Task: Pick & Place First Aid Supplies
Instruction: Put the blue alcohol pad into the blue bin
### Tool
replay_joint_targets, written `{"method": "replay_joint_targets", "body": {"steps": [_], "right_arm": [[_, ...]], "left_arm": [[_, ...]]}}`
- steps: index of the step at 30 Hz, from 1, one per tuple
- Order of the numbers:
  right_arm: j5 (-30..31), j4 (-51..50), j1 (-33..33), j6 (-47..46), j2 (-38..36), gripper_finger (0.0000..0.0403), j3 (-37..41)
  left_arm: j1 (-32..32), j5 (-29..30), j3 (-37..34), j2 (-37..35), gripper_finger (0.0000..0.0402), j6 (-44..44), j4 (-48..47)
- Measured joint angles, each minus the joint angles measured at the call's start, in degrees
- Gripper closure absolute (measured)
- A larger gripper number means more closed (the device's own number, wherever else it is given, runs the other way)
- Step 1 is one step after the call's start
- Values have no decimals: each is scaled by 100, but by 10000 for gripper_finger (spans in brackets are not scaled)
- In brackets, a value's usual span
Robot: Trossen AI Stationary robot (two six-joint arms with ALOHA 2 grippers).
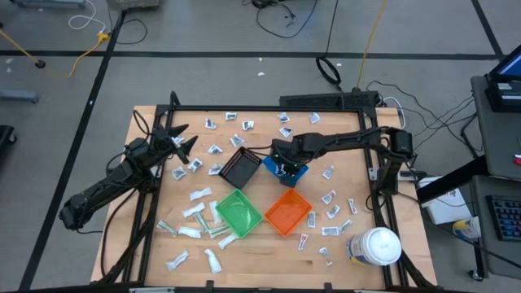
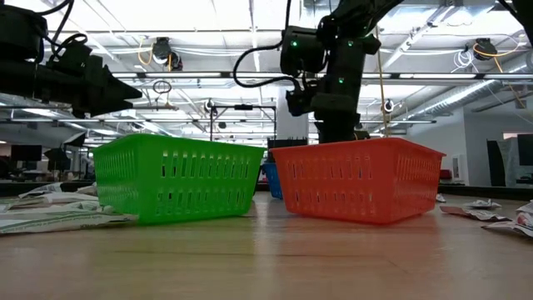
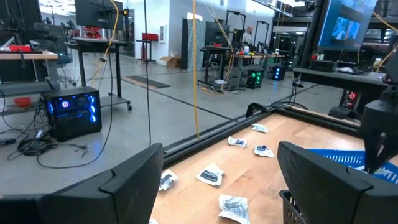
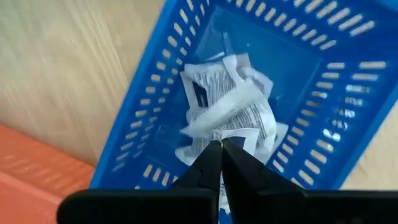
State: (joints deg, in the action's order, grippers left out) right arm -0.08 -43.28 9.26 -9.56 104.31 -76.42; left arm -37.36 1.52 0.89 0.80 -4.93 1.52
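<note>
Wooden table [image 1: 342, 244], black bin [image 1: 240, 168], blue bin [image 1: 295, 172], green bin [image 1: 238, 212] beside orange bin [image 1: 288, 212], large white round jar [image 1: 374, 247] at table's corner.

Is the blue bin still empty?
No: in the right wrist view several white packets lie inside the blue bin, below the right gripper.

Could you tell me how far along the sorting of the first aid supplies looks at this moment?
Early on. Done: a few packets lie in the blue bin. In hand: the right tool hangs over that bin, fingers nearly together; whether it pinches a packet is unclear. The left tool waits open near the table's left edge. Left: many loose packets lie scattered over the table; the green bin and orange bin look empty from above.
</note>
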Motion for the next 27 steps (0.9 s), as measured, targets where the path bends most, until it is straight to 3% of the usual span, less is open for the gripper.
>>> {"method": "replay_joint_targets", "body": {"steps": [5,15,27], "right_arm": [[13,77,0,-58,0,364,4],[-6,-72,10,12,0,242,-84],[-14,-543,448,924,-544,223,-430]], "left_arm": [[0,0,0,0,78,0,0],[1,-1,0,0,78,0,0],[0,0,0,0,78,0,2]]}}
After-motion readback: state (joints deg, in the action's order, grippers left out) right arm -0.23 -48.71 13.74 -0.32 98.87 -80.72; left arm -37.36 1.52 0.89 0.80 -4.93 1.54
